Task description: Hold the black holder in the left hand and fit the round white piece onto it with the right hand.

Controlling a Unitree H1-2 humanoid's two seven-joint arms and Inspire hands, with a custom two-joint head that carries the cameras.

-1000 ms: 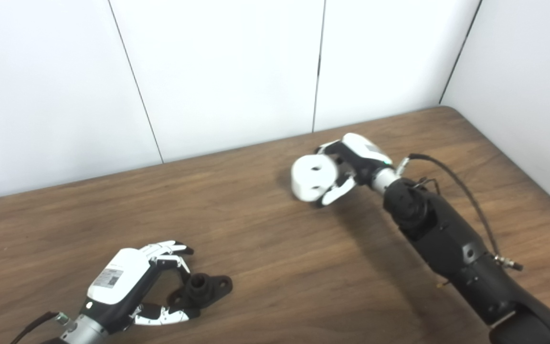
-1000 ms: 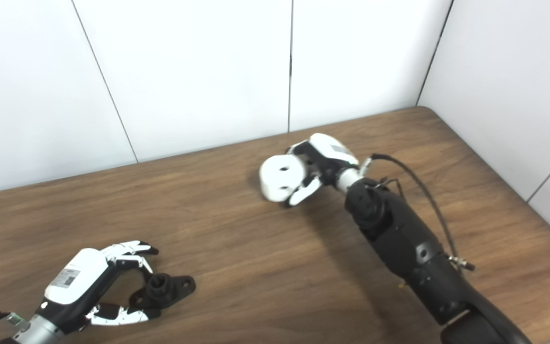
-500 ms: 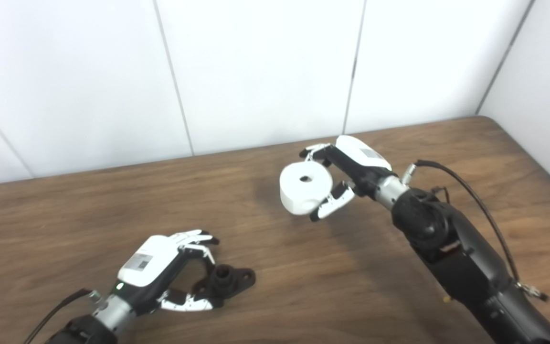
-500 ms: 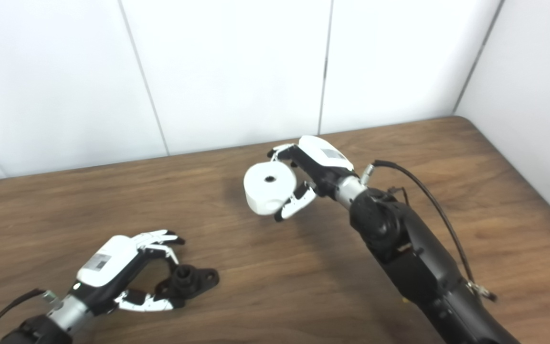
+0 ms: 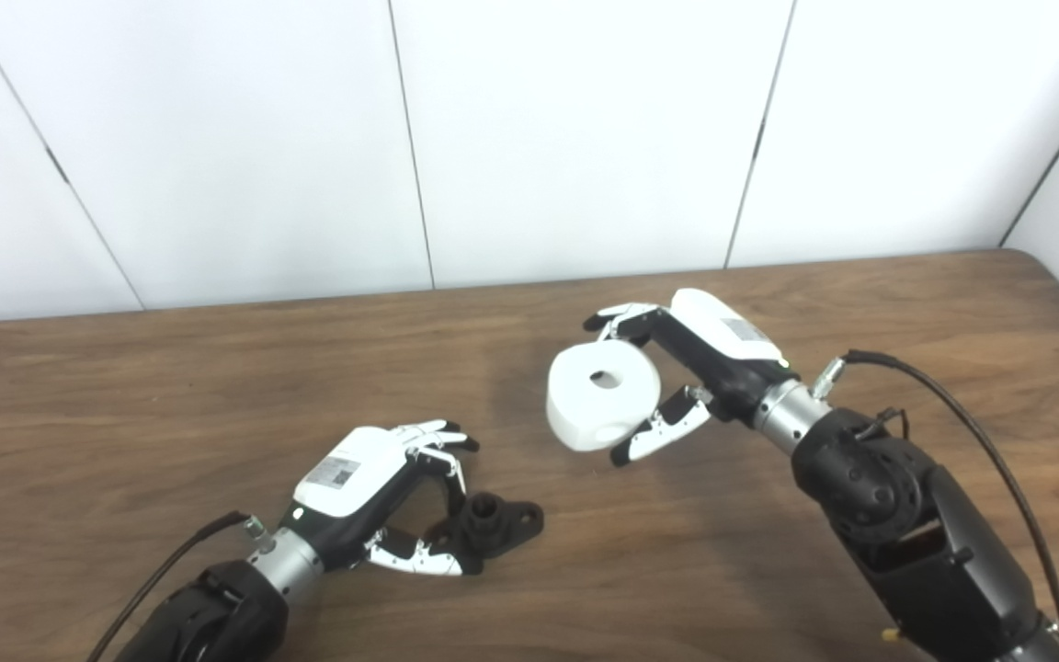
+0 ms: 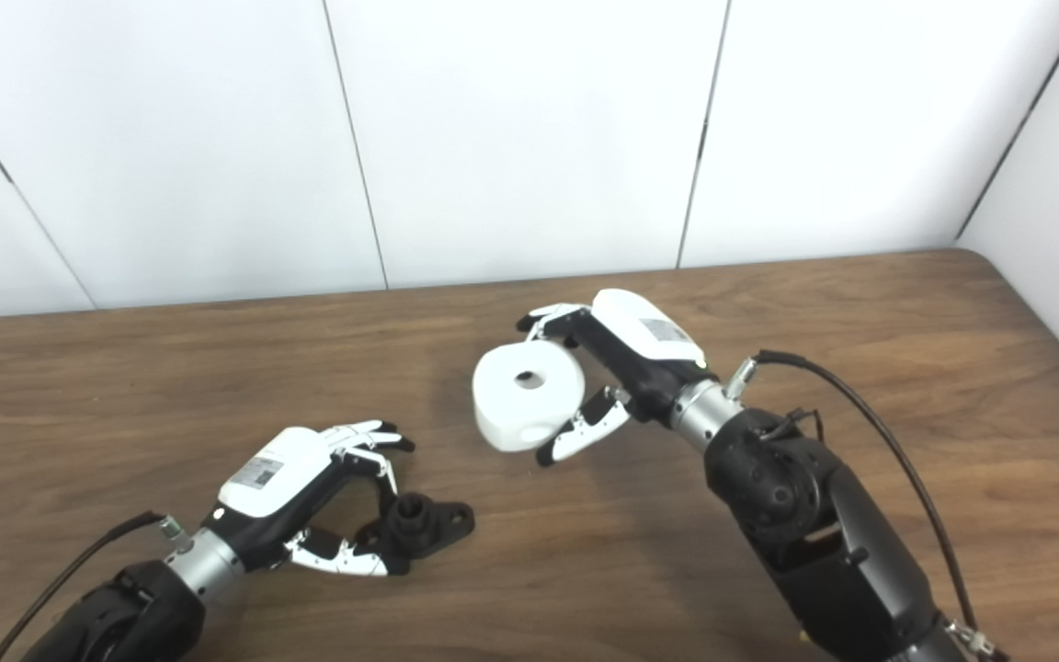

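Left hand [image 5: 373, 496]: white shell on the back with a small printed code label, black palm, white fingers [image 5: 428, 430] with black tips.
Right hand [image 5: 704, 354]: the same white shell, grey label, black frame.
Wrists: silver metal collars.
Forearms: matte black housings with round screw recesses.
Cables: black, one looping along each forearm.

My left hand [image 5: 373, 501] lay low near the bottom edge, fingers and thumb curled in a loose cup, arm entering from the lower left. My right hand [image 5: 690, 368] was raised mid-frame, fingers above and thumb below in a clamped grip, forearm angled up from the lower right.
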